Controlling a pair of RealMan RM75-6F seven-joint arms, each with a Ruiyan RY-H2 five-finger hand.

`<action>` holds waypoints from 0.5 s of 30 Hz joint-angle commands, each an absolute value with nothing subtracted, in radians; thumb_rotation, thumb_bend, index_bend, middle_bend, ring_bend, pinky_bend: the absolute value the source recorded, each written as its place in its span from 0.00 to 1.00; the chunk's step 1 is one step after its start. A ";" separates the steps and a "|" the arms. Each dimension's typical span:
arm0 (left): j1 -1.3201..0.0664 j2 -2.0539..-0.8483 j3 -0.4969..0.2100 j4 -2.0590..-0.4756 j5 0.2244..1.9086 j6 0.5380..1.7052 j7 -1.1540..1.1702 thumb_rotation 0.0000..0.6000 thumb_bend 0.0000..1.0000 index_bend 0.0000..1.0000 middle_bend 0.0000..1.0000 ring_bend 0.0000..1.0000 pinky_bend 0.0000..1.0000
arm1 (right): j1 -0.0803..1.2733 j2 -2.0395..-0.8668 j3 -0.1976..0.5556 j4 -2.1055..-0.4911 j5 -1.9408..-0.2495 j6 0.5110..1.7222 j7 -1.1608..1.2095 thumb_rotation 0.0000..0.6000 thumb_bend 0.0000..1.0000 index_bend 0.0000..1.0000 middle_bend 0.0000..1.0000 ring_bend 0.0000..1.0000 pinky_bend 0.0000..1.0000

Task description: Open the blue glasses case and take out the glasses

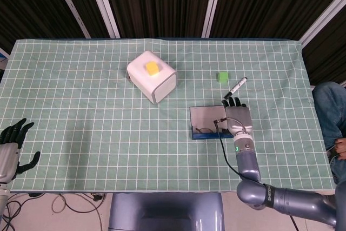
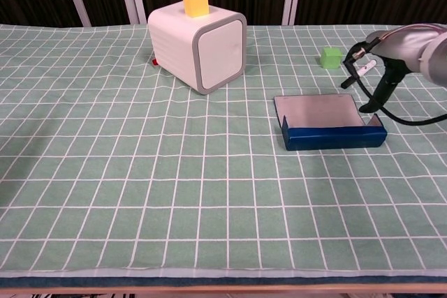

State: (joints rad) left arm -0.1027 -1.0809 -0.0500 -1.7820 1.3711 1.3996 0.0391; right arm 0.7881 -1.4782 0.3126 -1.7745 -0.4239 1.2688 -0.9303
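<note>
The blue glasses case (image 1: 210, 134) lies open right of the table's middle, its grey lid (image 1: 206, 115) flat on the cloth. A thin dark glasses frame (image 1: 201, 130) shows inside the near blue trough in the head view. In the chest view the blue front wall (image 2: 335, 137) hides the inside. My right hand (image 1: 237, 116) hovers at the case's right end with its fingers stretched away from me and nothing in it. A black cable (image 2: 376, 95) hangs from it. My left hand (image 1: 11, 150) hovers over the table's near left corner, fingers apart, empty.
A white box (image 1: 153, 79) with a yellow cube (image 1: 152, 68) on top stands left of the case. Behind the case lie a small green cube (image 1: 221, 76) and a black-and-white marker (image 1: 236, 86). The green checked cloth (image 1: 81, 106) covers the table.
</note>
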 commanded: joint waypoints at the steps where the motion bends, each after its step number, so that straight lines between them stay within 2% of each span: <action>1: -0.103 -1.081 -0.050 -1.782 1.371 1.399 0.038 1.00 0.36 0.11 0.00 0.00 0.00 | 0.765 -1.440 0.268 -1.837 -0.456 1.295 -0.936 1.00 0.29 0.16 0.14 0.08 0.22; 11: -0.103 -1.080 -0.051 -1.784 1.368 1.397 0.037 1.00 0.36 0.11 0.00 0.00 0.00 | 0.722 -1.404 0.175 -1.925 -0.546 1.355 -0.922 1.00 0.30 0.20 0.23 0.08 0.22; 15: -0.104 -1.079 -0.051 -1.785 1.367 1.395 0.038 1.00 0.36 0.11 0.00 0.00 0.00 | 0.722 -1.391 0.138 -1.954 -0.531 1.381 -0.976 1.00 0.25 0.22 0.23 0.08 0.22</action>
State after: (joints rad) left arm -0.1039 -1.0795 -0.0506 -1.7846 1.3666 1.3949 0.0382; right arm 0.7220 -1.3993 0.1544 -1.9374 -0.5422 1.3625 -0.9445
